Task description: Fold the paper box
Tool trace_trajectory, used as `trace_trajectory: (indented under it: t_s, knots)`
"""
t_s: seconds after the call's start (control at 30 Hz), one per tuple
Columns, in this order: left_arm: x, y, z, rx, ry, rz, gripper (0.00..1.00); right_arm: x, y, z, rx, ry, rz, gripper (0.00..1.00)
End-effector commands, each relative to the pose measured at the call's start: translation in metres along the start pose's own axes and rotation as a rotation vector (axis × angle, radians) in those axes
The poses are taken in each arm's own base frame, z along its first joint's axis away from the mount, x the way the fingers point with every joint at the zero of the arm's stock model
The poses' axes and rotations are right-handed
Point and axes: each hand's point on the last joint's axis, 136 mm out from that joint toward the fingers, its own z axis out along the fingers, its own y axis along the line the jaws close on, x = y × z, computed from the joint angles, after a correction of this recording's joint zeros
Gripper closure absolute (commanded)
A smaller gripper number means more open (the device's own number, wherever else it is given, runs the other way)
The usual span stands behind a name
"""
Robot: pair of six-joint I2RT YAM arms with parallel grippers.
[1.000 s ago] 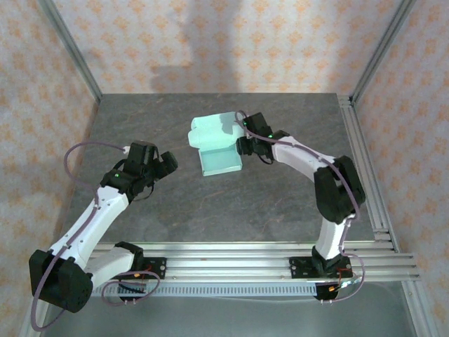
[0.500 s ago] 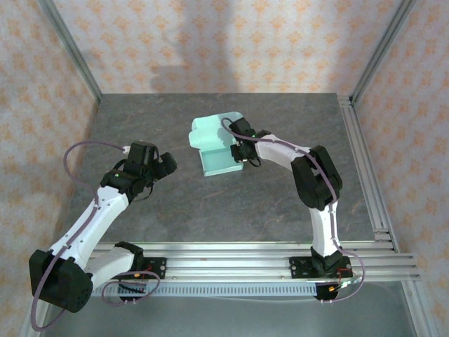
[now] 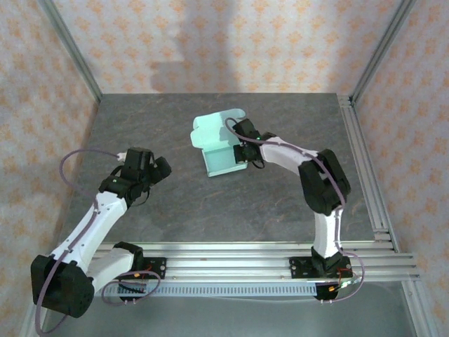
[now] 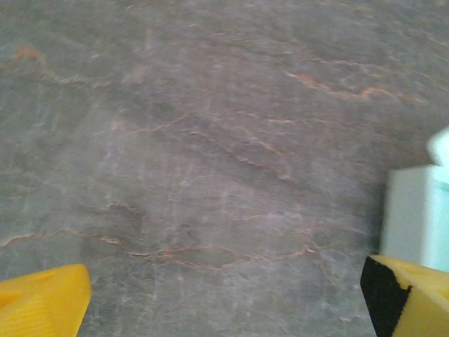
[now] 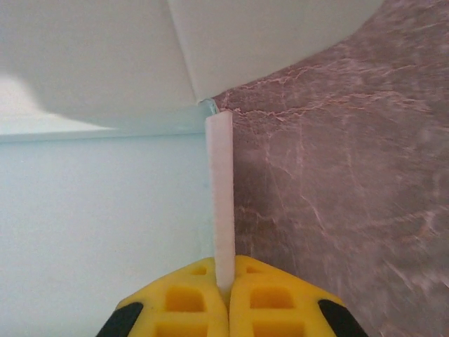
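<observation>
- My right gripper is pinched tight on the thin upright side wall of the paper box. The card sits edge-on between my two yellow fingertips.
- The paper box rests on the table, toward the far middle, with its wide flap raised on the far side and folded back away from the tray.
- My left gripper is spread as wide as it goes and holds nothing. It hangs over bare table, well apart from the box on its right.
- The hold is only at my fingertips, so the wall could slip out if I tug or twist.
- The card is thin. Pulling sideways rather than along the crease could kink or tear the wall.
- Nothing pins the tray down, so any push from me may slide or spin the whole box instead of folding it.
- The loose flap could flop down onto my wrist and spoil the fold.
</observation>
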Motion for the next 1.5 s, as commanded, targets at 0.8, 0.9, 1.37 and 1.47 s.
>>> trace_trajectory:
  t_s: [0.8,0.9,1.37,1.47]
  knots:
    - [0.049,-0.240,-0.018,0.978,0.228,0.227,0.55,-0.059,0.087,-0.206,-0.808,-0.665,-0.090,1.00]
    - [0.051,-0.245,-0.024,0.998,0.224,0.255,0.55,-0.058,0.089,-0.206,-0.808,-0.667,-0.100,1.00]
    - [0.047,-0.257,-0.033,1.014,0.216,0.288,0.56,-0.034,0.107,-0.184,-0.706,-0.613,-0.259,1.00]
    - [0.044,-0.260,-0.036,1.018,0.208,0.290,0.56,-0.028,0.109,-0.174,-0.662,-0.596,-0.301,1.00]
